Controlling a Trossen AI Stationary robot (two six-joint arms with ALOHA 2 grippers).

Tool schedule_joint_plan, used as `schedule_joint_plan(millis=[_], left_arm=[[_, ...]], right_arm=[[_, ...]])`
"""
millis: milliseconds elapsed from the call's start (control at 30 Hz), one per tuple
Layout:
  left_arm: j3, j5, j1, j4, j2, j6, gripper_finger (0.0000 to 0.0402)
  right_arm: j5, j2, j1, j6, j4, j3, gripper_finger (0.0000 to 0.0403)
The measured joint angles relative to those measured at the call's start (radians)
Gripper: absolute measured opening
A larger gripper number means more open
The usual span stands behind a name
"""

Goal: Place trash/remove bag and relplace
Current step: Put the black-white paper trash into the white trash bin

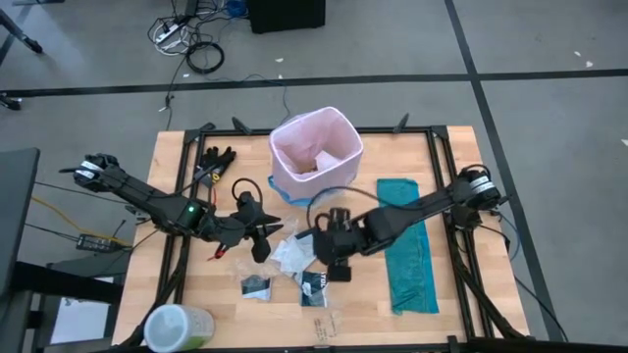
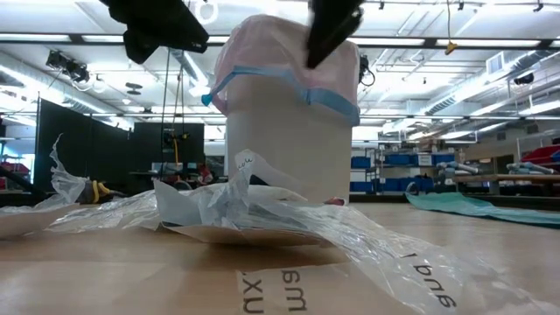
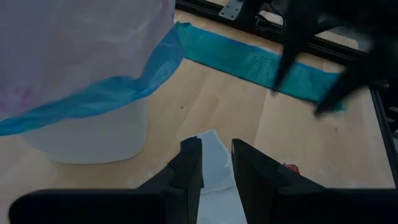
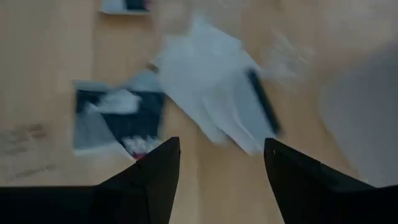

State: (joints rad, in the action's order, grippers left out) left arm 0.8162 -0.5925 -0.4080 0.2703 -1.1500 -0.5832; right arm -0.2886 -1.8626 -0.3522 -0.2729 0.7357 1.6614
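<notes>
From above, the bin point(image 1: 316, 157) lined with the pink bag point(image 1: 334, 126) stands at the table's far middle; black gloves point(image 1: 214, 160) lie to its left and a teal bag point(image 1: 408, 245) to its right. The trash point(image 1: 292, 257) lies scattered in front, between the left gripper point(image 1: 261, 235) and the right gripper point(image 1: 339, 263). At table height, crumpled plastic point(image 2: 262, 210) fronts the bin. The left wrist camera shows fingers point(image 3: 189, 171) narrowly apart over white paper point(image 3: 214, 163). The right wrist camera shows fingers point(image 4: 155, 171) spread wide above a black-and-white packet point(image 4: 118, 121), holding nothing
</notes>
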Motion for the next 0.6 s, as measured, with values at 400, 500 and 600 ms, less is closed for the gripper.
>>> schedule_joint_plan(millis=[400, 500, 600], left_arm=[[-0.001, -0.002, 0.000, 0.099, 0.000, 0.004, 0.0096], [-0.001, -0.003, 0.000, 0.103, 0.000, 0.004, 0.0096], [-0.001, -0.002, 0.000, 0.105, 0.000, 0.004, 0.0096]], right_arm=[[0.018, 0.010, 0.033, 0.146, -0.275, -0.228, 0.0217], [-0.029, 0.010, 0.032, 0.144, -0.369, -0.285, 0.0221], [-0.081, 0.009, 0.032, 0.138, -0.427, -0.333, 0.0222]])
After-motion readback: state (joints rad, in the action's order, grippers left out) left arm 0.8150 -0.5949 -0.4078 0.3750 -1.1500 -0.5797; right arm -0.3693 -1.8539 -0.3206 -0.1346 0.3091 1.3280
